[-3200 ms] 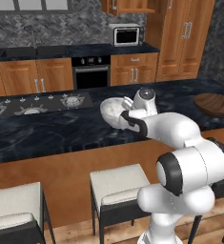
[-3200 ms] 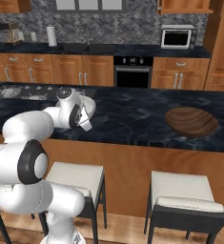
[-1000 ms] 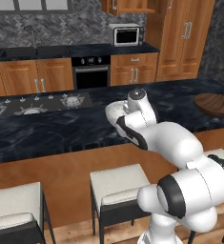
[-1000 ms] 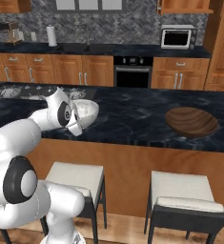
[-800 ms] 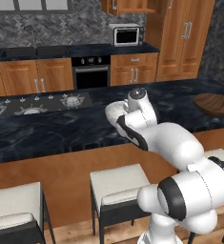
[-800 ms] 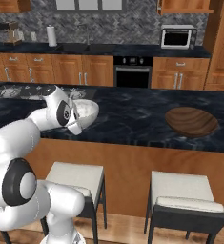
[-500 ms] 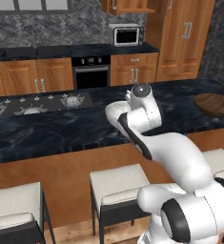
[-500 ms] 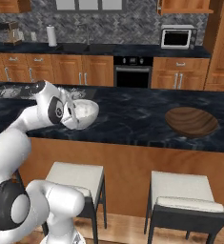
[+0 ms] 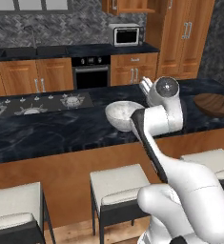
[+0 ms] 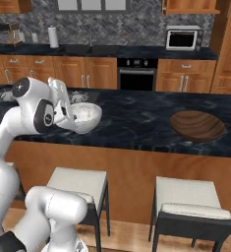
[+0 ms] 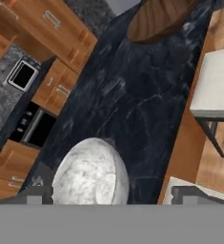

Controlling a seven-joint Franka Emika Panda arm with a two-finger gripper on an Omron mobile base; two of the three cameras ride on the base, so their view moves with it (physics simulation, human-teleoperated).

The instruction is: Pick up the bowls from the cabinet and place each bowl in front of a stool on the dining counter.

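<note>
**Marbled bowl down on the dining counter, claw standing open**

The marbled bowl [image 10: 83, 117] is sitting on the dining counter [image 10: 136, 123], near its front edge and above the left-hand stool [image 10: 77, 183]. The wooden bowl [image 10: 197, 125] is resting on the same top, well apart at about three o'clock from the marbled one in the right base view, above the other stool [image 10: 188, 197]. In the hand view the marbled bowl [image 11: 91, 175] is lying at six o'clock and the wooden bowl [image 11: 158, 16] at one o'clock.

The gripper [image 10: 68, 109] has backed off, up and clear of the marbled bowl's rim, at about nine o'clock of it; its fingers are spread wide and nothing is sitting between them. No finger is touching the rim.

Both bowls look placed, so the task seems nearly done. The risk now is in swinging back: the wrist [image 9: 158, 116] is hanging well clear of the bowl [image 9: 125, 114], but a sideways sweep back toward it could be clipping the rim and sliding the stone bowl toward the front edge, or tipping it off. A lift straight up before swinging away looks safest.
</note>
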